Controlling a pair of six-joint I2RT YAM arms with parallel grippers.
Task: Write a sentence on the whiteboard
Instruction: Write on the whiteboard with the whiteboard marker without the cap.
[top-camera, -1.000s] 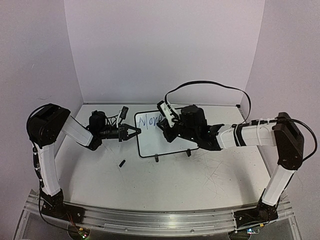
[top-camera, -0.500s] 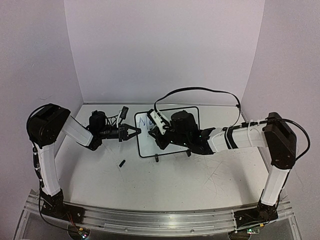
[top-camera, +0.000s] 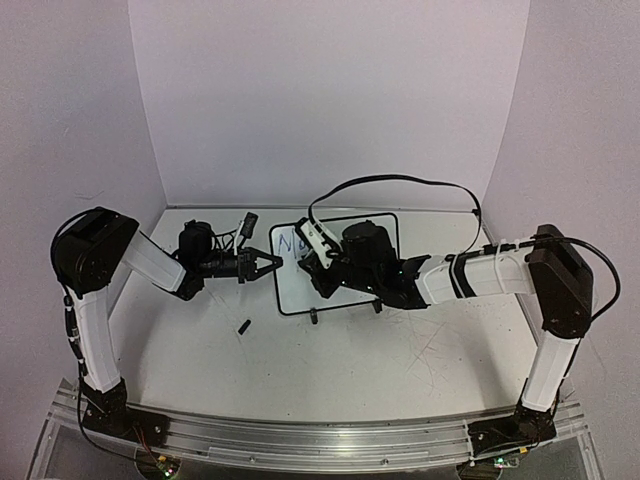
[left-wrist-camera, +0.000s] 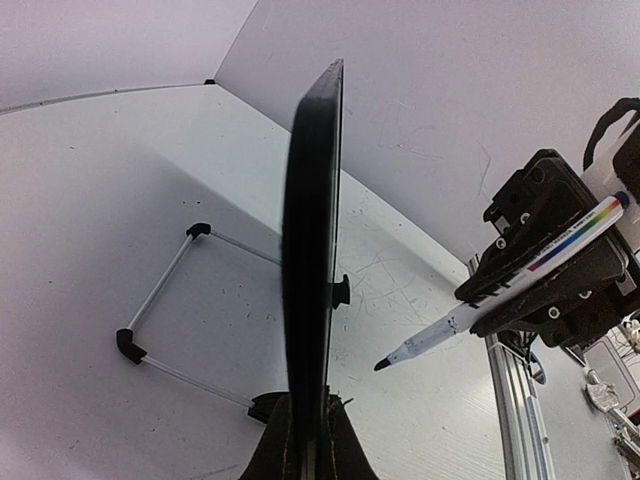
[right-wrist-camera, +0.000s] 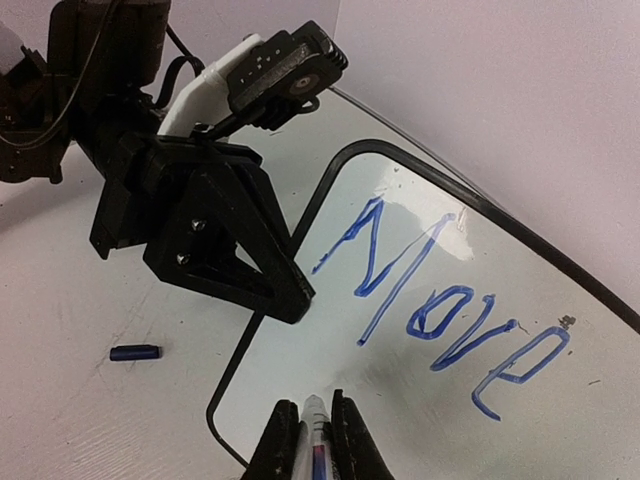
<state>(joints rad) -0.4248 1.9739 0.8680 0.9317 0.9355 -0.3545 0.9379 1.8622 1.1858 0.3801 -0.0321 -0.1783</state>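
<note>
With my left claw clamped on the left edge of the board at frame centre and my right claw pinching the marker, tip off the surface below "Move", I'd brace firmly and touch down lightly, stroking evenly.

**Lighting and image quality.** Diffuse, even overhead light; the enclosure walls carry a faint lilac cast. Top view: sharp throughout, with soft, shallow shadows under both arms on the tabletop. Left wrist view: the whiteboard, seen edge-on, reads as a dark silhouette and throws a pale grey shadow to its left in the frame; the marker is crisp. Right wrist view: the blue writing is sharp, a mild sheen lies on the board around it, and straight edges bow towards the borders.
</note>
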